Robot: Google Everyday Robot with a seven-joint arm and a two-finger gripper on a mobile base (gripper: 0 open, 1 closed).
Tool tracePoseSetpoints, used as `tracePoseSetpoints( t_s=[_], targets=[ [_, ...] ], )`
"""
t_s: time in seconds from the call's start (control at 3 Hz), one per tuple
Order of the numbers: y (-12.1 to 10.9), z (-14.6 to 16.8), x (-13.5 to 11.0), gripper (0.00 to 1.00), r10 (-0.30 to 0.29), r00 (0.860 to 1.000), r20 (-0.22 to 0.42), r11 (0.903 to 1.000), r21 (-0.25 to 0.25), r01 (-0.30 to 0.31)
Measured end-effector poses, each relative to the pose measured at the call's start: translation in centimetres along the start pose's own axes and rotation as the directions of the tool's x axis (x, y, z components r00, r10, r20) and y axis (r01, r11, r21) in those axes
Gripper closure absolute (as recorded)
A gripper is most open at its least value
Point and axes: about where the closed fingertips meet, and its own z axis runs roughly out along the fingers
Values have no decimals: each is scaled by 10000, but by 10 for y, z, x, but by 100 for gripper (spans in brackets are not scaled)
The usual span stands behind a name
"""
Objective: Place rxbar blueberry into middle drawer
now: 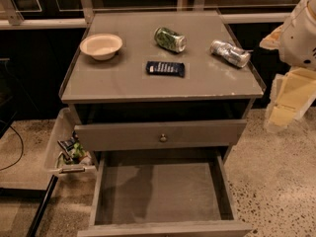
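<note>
The rxbar blueberry (165, 68) lies flat in its dark navy wrapper on the grey cabinet top (123, 83), near the middle front. The middle drawer (163, 191) is pulled out below, and its grey floor is bare. My gripper (286, 100) hangs at the right edge of the view, beside the cabinet's right front corner and well above its top. It is well to the right of the bar and holds nothing that I can see.
A cream bowl (101, 45) sits back left on the top, a green can (170, 39) lies behind the bar, and a silver can (230, 53) lies to the right. The closed drawer front with a round knob (162, 138) is above the open drawer. A clear bin of snacks (66, 149) hangs at the cabinet's left.
</note>
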Motion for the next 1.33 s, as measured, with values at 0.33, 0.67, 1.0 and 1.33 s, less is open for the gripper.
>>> tracePoseSetpoints(
  t_s=[0.33, 0.67, 1.0, 1.33],
  targets=[
    [0, 0, 0, 0, -9, 10000, 11, 10000, 18, 9],
    [-21, 19, -22, 0, -601, 9974, 407, 9982, -35, 603],
    [-47, 40, -56, 0, -1427, 9832, 1142, 9897, 72, 1428],
    [-72, 56, -82, 0, -1769, 9621, 2076, 9842, 268, 1752]
  ],
)
